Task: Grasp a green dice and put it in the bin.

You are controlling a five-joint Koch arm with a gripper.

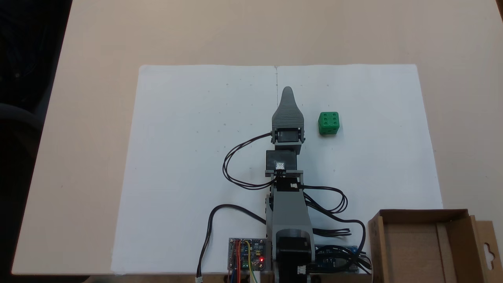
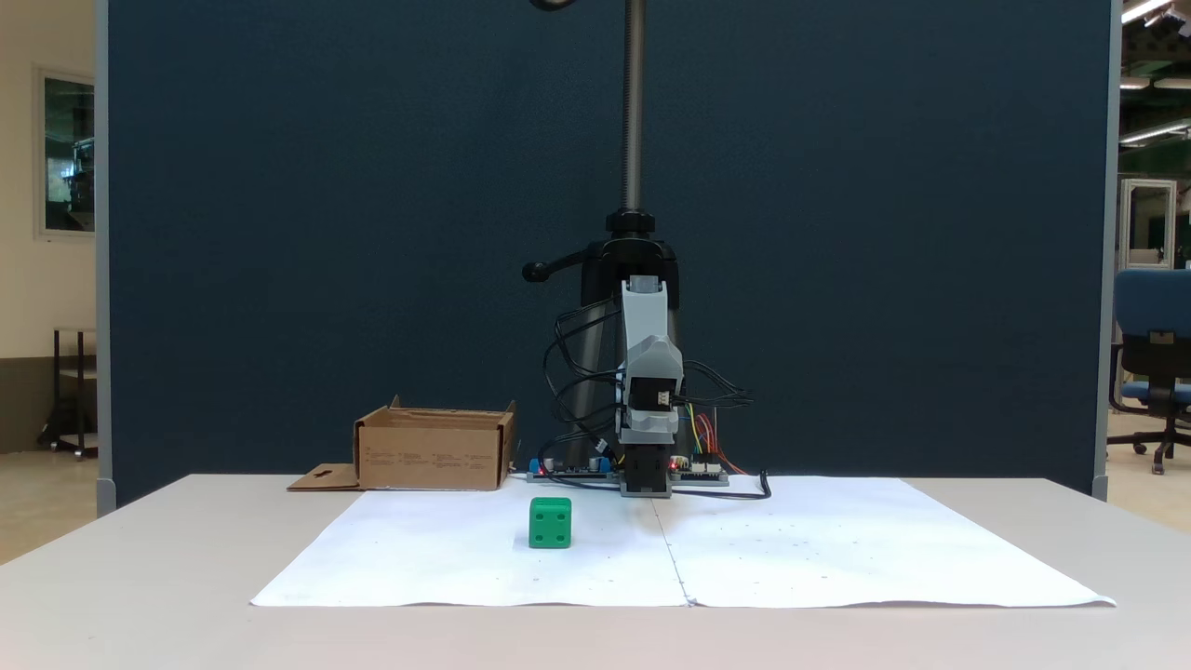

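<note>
The green dice [image 1: 329,123] sits free on the white paper [image 1: 188,157], just right of the claw [image 1: 287,91] from above. The claw looks closed and empty. The bin [image 1: 424,245] waits beside the arm's base, within easy reach.

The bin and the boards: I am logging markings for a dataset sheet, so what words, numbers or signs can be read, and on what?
No text can be read.
The bin: small dark print on its front wall, too small to read.
The green dice: pips only, six on top; four on the face seen in the other fixed view.
The circuit boards: any printing is blurred.
</note>
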